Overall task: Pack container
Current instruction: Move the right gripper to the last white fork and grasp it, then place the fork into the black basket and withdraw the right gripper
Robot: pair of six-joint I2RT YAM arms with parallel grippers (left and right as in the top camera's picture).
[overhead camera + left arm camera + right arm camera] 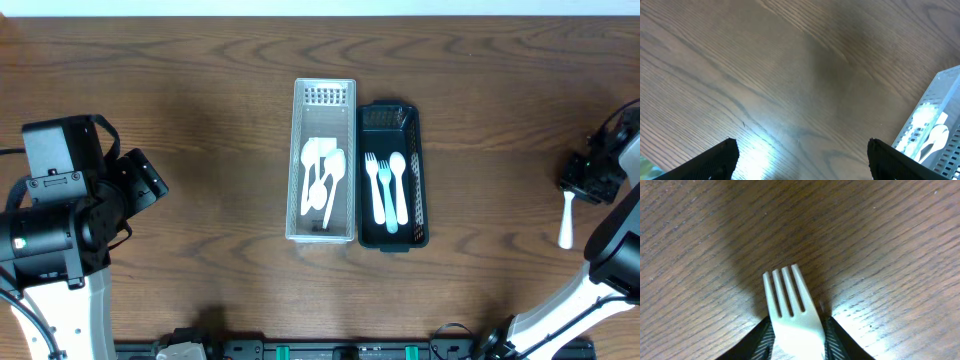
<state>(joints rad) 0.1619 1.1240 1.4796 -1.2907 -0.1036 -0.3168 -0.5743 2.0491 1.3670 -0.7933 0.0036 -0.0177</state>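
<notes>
While my right gripper is clamped on a white fork, the clear bin well to its left already holds white cutlery, the black bin white and blue pieces. Fork not packed yet, likely the last one; left gripper spread open, empty.

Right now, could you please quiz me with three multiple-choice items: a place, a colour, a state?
1. The black basket, relative to the clear container: A. beside it, on its right B. on top C. inside
2. The fork in the right gripper: A. red B. white C. black
3. The left gripper: A. holding a spoon B. holding a fork C. open, empty
Answers: 1 A, they stand side by side; 2 B, it looks white in the wrist view; 3 C, only table shows between its fingers.
</notes>
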